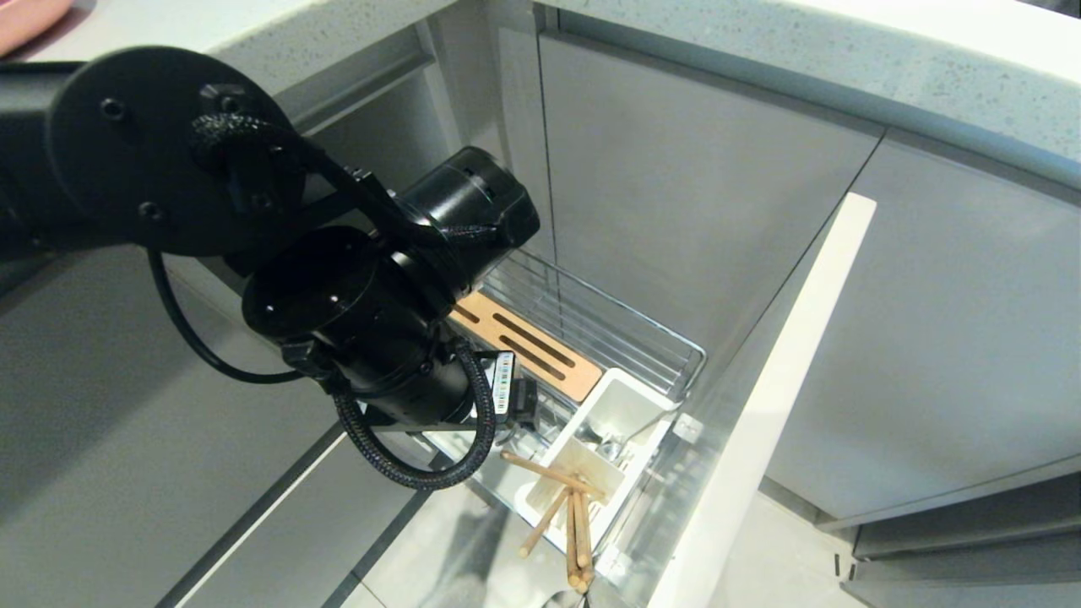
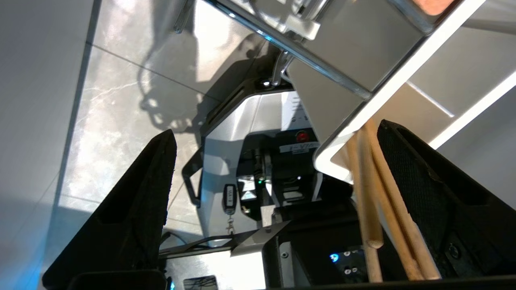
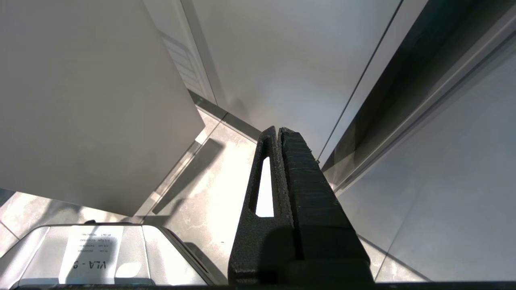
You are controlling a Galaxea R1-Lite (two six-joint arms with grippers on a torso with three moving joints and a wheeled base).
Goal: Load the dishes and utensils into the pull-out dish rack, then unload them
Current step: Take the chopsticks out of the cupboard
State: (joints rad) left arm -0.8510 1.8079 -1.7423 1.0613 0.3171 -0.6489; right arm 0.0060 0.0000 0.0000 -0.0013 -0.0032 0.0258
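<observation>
The pull-out dish rack (image 1: 591, 325) stands pulled out below the counter, with a slotted wood strip (image 1: 528, 346) and a white utensil box (image 1: 621, 405). Several wooden chopsticks (image 1: 570, 515) lean out of the box's near end. My left arm's wrist (image 1: 380, 338) hangs over the rack and hides its fingers in the head view. In the left wrist view my left gripper (image 2: 276, 129) is wide open. The chopsticks (image 2: 373, 201) run beside the inner face of one finger (image 2: 435, 189), ungripped. A pink dish's edge (image 1: 25, 21) shows on the counter. My right gripper (image 3: 278, 129) hangs shut and empty over the floor.
The rack's pale front panel (image 1: 760, 405) juts out on the right of the basket. Grey cabinet doors (image 1: 676, 186) flank the opening under the countertop (image 1: 844, 59). My own base (image 2: 250, 133) sits on the tiled floor (image 2: 121, 100) below the left gripper.
</observation>
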